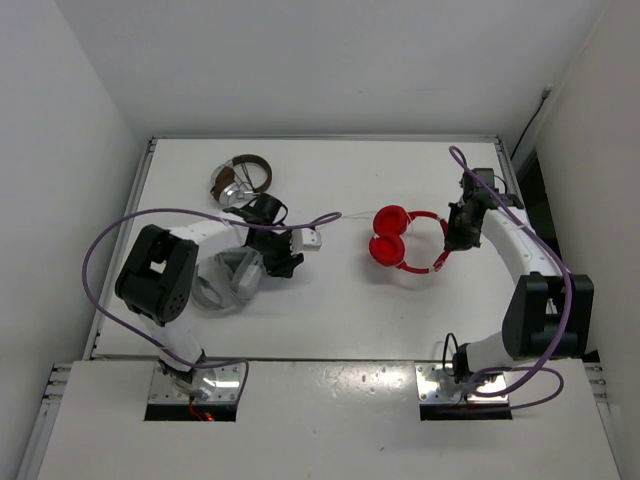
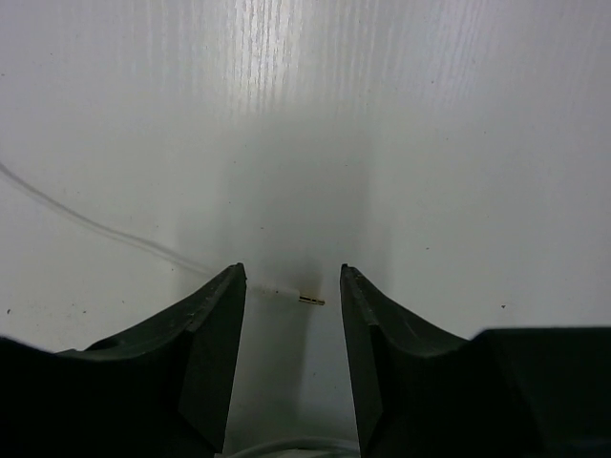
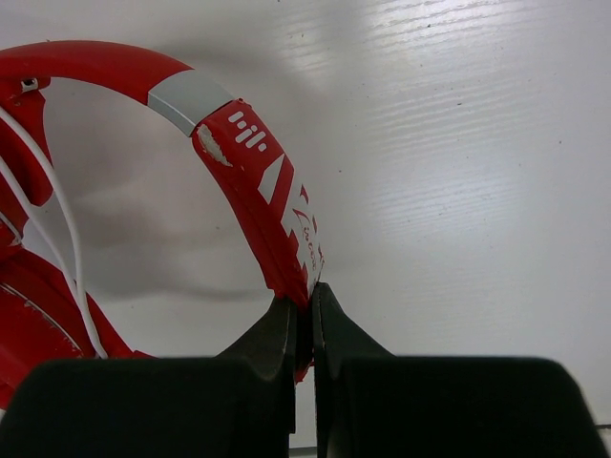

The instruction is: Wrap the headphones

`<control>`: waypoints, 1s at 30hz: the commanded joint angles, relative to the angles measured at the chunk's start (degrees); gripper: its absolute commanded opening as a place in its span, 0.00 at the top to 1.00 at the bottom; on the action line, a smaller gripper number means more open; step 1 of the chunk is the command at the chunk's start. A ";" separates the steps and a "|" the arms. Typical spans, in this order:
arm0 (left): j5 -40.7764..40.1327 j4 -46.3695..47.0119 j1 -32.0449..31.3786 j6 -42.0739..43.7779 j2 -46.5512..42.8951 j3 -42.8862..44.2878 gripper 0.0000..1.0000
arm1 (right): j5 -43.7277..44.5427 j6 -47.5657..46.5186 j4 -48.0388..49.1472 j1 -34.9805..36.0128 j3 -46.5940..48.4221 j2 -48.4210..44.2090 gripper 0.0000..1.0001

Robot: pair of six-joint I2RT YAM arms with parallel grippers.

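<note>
The red headphones (image 1: 392, 240) are held up above the table's centre right, ear cups to the left and the thin headband (image 1: 425, 242) to the right. My right gripper (image 1: 447, 250) is shut on the headband; in the right wrist view the jaws (image 3: 310, 298) pinch the red band (image 3: 256, 176), with the white cable (image 3: 69, 243) beside an ear cup (image 3: 29, 320). My left gripper (image 1: 288, 258) is open and empty. In the left wrist view its jaws (image 2: 293, 279) straddle the cable's gold-tipped plug (image 2: 298, 298) lying on the table, without touching it. The thin cable (image 2: 115, 234) runs off to the left.
Grey-white headphones (image 1: 230, 280) lie under the left arm at centre left. Brown-and-silver headphones (image 1: 240, 180) lie at the back left. White walls stand around the table (image 1: 340, 310). A purple arm cable (image 1: 110, 235) loops out over the left side.
</note>
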 commanded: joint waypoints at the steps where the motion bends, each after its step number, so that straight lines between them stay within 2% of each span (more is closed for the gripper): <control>1: -0.39 -1.09 0.17 2.42 -1.79 -0.59 0.51 | -1.27 0.54 3.26 0.31 0.94 -0.86 1.00; 5: -2.24 0.31 0.70 0.49 -1.26 -2.26 0.51 | -1.27 0.54 3.26 0.31 0.94 -0.86 1.00; 12: -9.97 6.55 0.70 -11.99 -3.45 -5.34 0.53 | -1.27 0.54 3.26 0.31 0.94 -0.86 1.00; 17: -12.87 7.17 0.17 -19.82 -7.50 -7.63 0.53 | -1.27 1.07 3.79 0.31 0.94 -1.39 1.00; 21: -15.33 7.17 -2.55 -24.39 -6.72 -8.15 0.54 | -1.27 1.60 3.79 0.31 0.94 -1.39 1.00; 30: -14.11 8.93 -3.96 -34.14 -6.10 -8.15 0.54 | -1.80 1.60 3.79 0.31 0.94 -0.86 1.00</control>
